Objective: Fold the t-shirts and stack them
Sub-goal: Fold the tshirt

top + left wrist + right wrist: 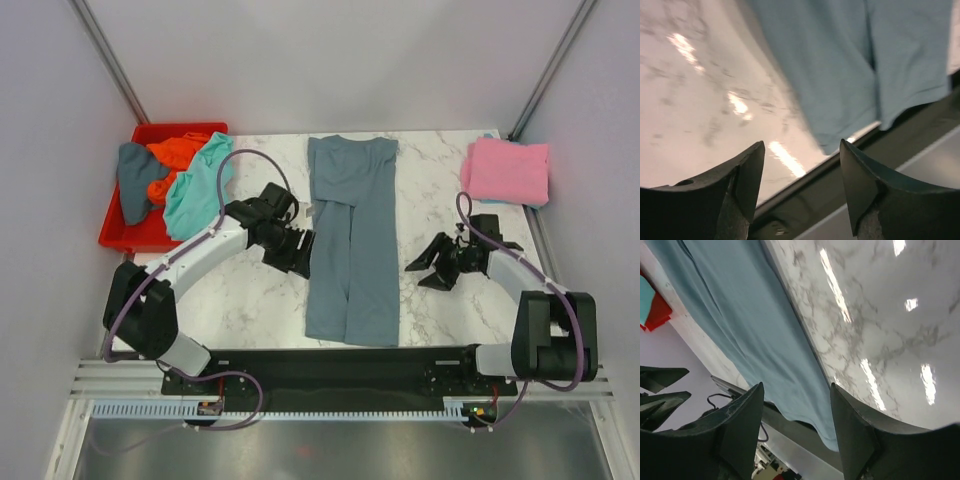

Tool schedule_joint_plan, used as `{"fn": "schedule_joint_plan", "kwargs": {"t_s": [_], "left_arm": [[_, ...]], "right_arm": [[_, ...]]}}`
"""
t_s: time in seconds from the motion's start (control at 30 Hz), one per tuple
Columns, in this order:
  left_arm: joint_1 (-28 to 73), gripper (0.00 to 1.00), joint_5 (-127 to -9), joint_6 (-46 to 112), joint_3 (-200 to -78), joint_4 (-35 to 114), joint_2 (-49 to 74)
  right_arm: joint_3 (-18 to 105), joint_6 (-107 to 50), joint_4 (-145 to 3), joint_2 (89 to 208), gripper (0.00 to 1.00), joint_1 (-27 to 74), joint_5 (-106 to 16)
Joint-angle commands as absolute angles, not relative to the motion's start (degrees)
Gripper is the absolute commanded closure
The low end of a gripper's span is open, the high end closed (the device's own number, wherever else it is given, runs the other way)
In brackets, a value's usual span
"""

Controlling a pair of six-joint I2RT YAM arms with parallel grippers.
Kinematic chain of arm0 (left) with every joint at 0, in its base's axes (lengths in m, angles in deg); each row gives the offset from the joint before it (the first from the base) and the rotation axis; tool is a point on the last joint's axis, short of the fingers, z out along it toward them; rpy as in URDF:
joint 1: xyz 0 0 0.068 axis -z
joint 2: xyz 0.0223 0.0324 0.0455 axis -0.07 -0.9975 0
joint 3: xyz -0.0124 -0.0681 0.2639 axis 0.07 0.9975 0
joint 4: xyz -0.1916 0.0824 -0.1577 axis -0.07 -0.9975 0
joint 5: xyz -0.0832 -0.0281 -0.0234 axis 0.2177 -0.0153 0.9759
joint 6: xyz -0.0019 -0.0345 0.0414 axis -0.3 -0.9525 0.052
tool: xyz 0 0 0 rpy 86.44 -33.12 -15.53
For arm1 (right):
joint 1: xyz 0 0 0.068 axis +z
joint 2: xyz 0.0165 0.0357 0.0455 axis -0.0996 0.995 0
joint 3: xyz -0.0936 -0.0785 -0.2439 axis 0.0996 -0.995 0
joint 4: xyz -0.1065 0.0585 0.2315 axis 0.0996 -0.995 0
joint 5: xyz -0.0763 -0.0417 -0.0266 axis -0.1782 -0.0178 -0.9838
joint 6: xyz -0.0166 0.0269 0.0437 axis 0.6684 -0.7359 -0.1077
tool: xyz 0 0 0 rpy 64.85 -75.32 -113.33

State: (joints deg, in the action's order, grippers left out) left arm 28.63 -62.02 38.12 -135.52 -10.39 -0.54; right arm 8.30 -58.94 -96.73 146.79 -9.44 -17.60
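Observation:
A slate blue-grey t-shirt (350, 240) lies flat down the middle of the marble table, both sides folded inward into a long strip. My left gripper (300, 258) hovers at its left edge, open and empty; in the left wrist view the shirt (850, 65) lies beyond the open gripper (802, 147). My right gripper (422, 273) is open to the right of the shirt, apart from it; its wrist view shows the shirt (755, 325) past the empty gripper (796, 387). A folded pink t-shirt (508, 170) rests at the back right.
A red bin (120, 235) at the back left holds a teal shirt (195, 190), an orange shirt (175, 155) and a dark grey-blue one (133, 180), the teal one spilling over its rim. The blue-grey shirt's hem reaches the table's near edge (350, 348).

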Motion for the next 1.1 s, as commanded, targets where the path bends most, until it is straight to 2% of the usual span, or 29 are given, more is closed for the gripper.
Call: {"fn": "schedule_joint_plan", "kwargs": {"t_s": [0.0,0.13,0.3,0.5,0.73,0.93,1.07], "left_arm": [[29.38,0.32,-43.53,13.05,-129.65,-0.27,3.89],[29.73,0.33,-42.73,10.74,-121.57,5.71,5.13],[28.77,0.35,-41.68,7.93,-113.57,7.91,4.87],[26.83,0.36,-42.91,7.23,-111.27,8.62,3.64],[26.57,0.35,-41.59,3.71,-108.28,14.77,1.35],[26.57,0.38,-40.09,2.39,-106.87,15.39,-0.93],[26.74,0.42,-39.39,1.78,-106.79,17.06,-2.34]], "right_arm": [[2.36,-60.91,-95.28,139.08,0.36,-8.62,-15.14],[-2.66,-60.29,-97.64,133.62,0.37,-5.99,-17.86],[-3.01,-60.2,-101.51,136.85,0.37,0.33,-20.76],[-1.61,-61.61,-102.48,144.5,0.37,5.53,-20.5],[-3.98,-63.98,-102.14,145.66,0.37,9.4,-20.15],[-3.8,-64.33,-101.96,147.42,0.41,11.07,-18.92],[-4.68,-64.69,-101.08,146.89,0.49,11.33,-18.13]]}}
